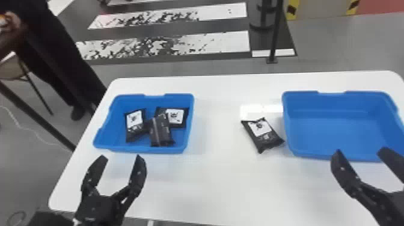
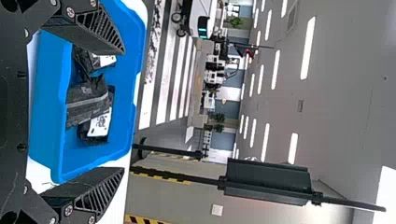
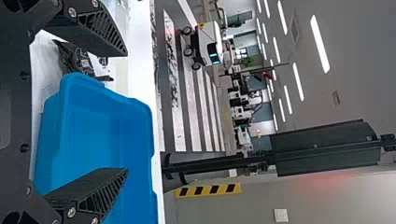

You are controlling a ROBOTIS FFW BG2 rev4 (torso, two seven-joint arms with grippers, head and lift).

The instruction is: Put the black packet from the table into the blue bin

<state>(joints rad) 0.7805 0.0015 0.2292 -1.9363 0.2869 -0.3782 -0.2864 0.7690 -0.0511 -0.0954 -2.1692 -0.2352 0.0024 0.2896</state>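
The packet (image 1: 264,136) lay left of the wide-open right gripper (image 1: 360,151) and a bit ahead, its near end slanting right. The left gripper (image 1: 120,157), open too, was farther off.

Floor (image 1: 330,45): grey, with white stripes (image 1: 225,42) at twelve o'clock, head view
Post (image 1: 274,36): black, one o'clock
Chair (image 1: 11,71): ten o'clock
Ceiling (image 2: 345,93): grey, with long white lights (image 2: 308,46), left wrist view

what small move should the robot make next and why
Probably ease the right gripper leftward toward the lone black packet: its fingers are open and empty, and that packet lies on the white table just left of the right-hand blue bin, outside both bins.
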